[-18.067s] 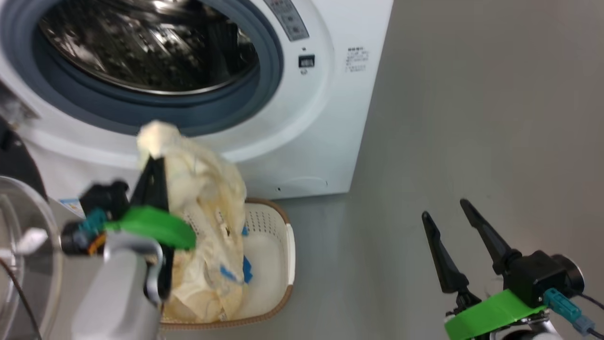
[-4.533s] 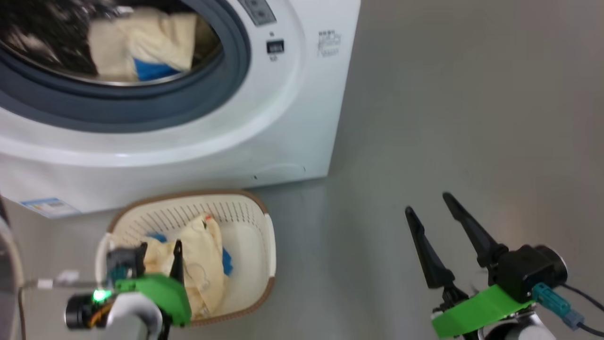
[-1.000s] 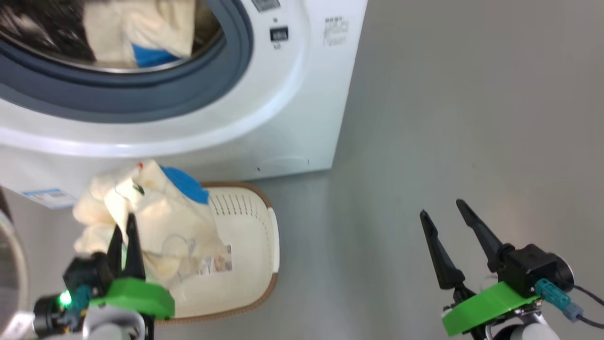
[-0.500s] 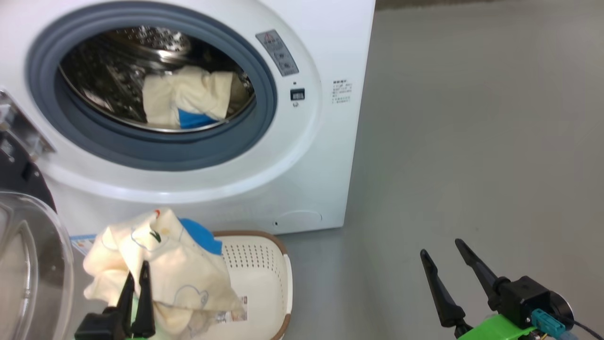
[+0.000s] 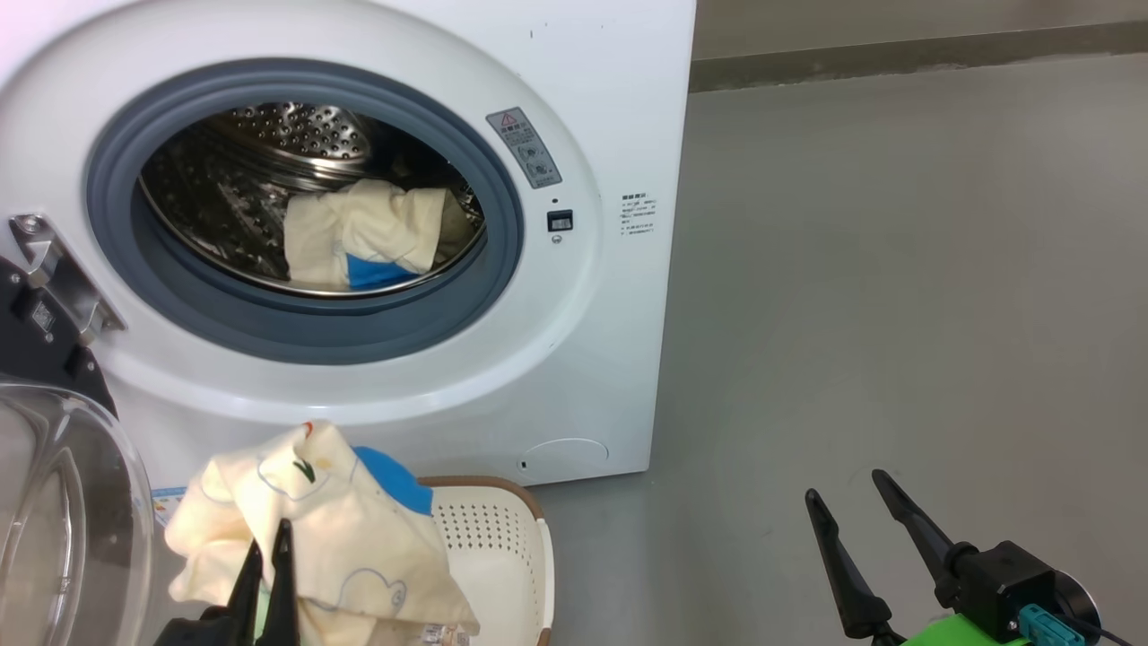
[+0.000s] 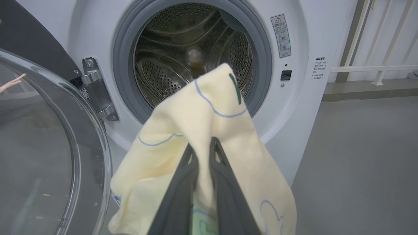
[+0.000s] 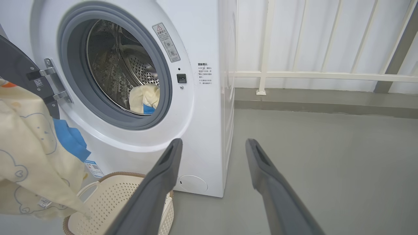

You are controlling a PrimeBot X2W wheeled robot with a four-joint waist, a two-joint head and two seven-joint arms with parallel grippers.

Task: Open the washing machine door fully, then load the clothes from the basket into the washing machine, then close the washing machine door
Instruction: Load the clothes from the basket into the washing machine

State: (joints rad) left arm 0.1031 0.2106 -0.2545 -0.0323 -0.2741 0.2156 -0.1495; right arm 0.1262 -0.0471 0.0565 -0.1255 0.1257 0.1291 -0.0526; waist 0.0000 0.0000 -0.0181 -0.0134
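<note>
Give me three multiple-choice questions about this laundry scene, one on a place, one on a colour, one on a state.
1. Where does the loaded cream garment lie? A in the drum B on the floor C atop the machine
2. What colour is the gasket ring? A red B grey-blue C green
3. How is the right hand? A shut on cloth B shut on the basket C open, empty

A: it rests inside the steel drum. B: the ring around the opening is grey-blue. C: its fingers stand apart, holding nothing.
</note>
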